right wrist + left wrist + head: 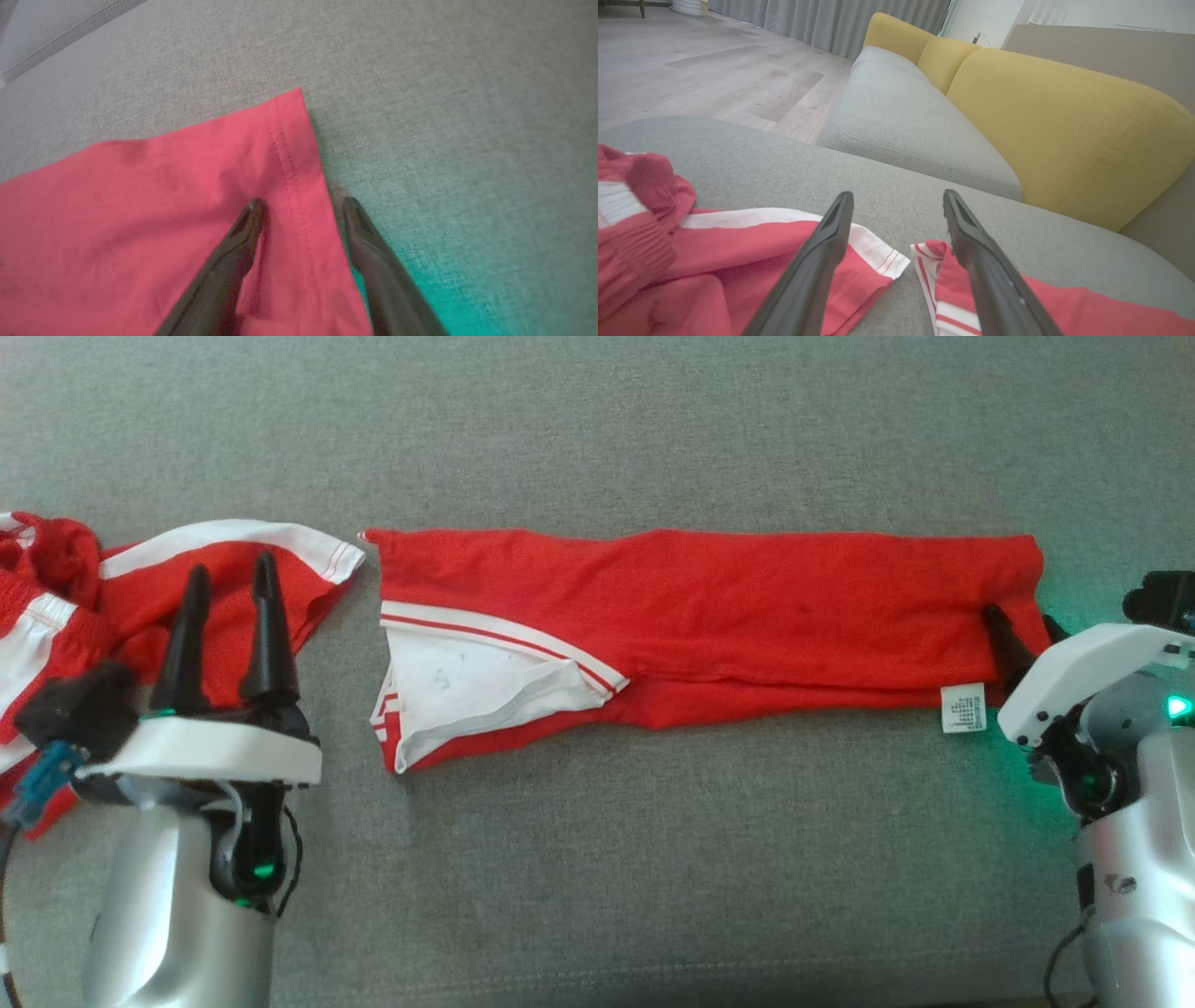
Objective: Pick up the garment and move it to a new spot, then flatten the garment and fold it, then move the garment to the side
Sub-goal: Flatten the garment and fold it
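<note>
Garment (747, 607), a red jersey folded into a long narrow strip, lies flat across the grey sofa cushion (597, 429), running left to right in the head view. At its left end a white-and-red striped trim (504, 635) edges a pale flap of turned-back fabric. Near the lower right corner a small white tag (963, 707) sticks out from the edge.

The right gripper (1022, 616) sits at the strip's right end with its fingers spread apart and nothing pinched. In the right wrist view one finger (243, 233) lies over the red cloth (140, 210) and the other is over bare cushion just beside the stitched hem, so the hem runs between them (303, 201). A green glow tints the cushion there.

The left gripper (231, 565) hangs over the red shorts (149, 588) at the far left, fingers released and wide, grasping nothing. Its wrist view (897, 195) shows the white-banded shorts (738, 252) under one finger and the garment's trimmed end (934, 280) under the other, with a narrow gap of cushion between the two clothes. Beyond them stand yellow back cushions (1064, 130) and a wooden floor (714, 70).
</note>
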Motion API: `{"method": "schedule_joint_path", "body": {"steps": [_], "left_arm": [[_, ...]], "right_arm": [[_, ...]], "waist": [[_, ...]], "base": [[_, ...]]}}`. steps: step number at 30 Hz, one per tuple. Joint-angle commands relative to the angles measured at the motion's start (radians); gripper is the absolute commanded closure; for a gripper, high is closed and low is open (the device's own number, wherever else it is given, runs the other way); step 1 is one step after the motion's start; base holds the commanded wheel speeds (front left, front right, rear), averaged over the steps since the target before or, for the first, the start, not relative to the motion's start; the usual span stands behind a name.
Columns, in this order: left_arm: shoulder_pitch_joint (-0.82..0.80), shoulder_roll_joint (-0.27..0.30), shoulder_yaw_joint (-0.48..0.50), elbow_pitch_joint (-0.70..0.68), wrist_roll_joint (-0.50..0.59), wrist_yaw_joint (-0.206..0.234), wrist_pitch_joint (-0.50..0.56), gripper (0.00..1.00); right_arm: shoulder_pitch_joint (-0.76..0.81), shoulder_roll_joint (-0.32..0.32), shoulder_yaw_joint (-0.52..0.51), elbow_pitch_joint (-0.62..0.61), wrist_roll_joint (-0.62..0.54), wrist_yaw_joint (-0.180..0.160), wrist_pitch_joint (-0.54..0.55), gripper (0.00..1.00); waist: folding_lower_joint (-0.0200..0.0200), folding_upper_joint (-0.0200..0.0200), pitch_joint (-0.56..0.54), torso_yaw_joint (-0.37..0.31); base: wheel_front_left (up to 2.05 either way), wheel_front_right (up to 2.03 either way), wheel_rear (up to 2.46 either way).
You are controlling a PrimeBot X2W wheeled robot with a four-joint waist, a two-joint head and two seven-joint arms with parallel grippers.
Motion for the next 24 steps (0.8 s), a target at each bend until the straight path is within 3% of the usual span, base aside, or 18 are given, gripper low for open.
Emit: {"method": "schedule_joint_path", "body": {"steps": [1, 12, 19, 24], "left_arm": [[-0.041, 0.015, 0.040, -0.037, 0.012, -0.003, -0.006, 0.00], [-0.037, 0.009, 0.071, -0.039, 0.032, -0.007, -0.006, 0.00], [-0.020, -0.002, 0.071, -0.031, 0.036, -0.009, -0.006, 0.00], [-0.005, -0.012, 0.076, -0.029, 0.034, -0.009, -0.006, 0.00]], "right_arm": [[0.006, 0.002, 0.033, -0.012, 0.011, 0.003, 0.020, 1.00], [0.015, -0.037, -0.024, -0.018, -0.008, 0.003, -0.021, 1.00], [-0.013, -0.080, -0.173, -0.012, -0.234, 0.003, -0.121, 1.00], [-0.036, -0.042, -0.243, -0.020, -0.366, 0.003, -0.163, 1.00]], "waist": [[0.0000, -0.0001, 0.001, -0.002], [0.0000, -0.0001, -0.027, -0.008], [0.0000, -0.0001, -0.063, -0.005], [0.0000, -0.0001, -0.093, -0.001]], "base": [[0.00, 0.00, 0.00], [0.00, 0.00, 0.00], [0.00, 0.00, 0.00], [0.00, 0.00, 0.00]]}}
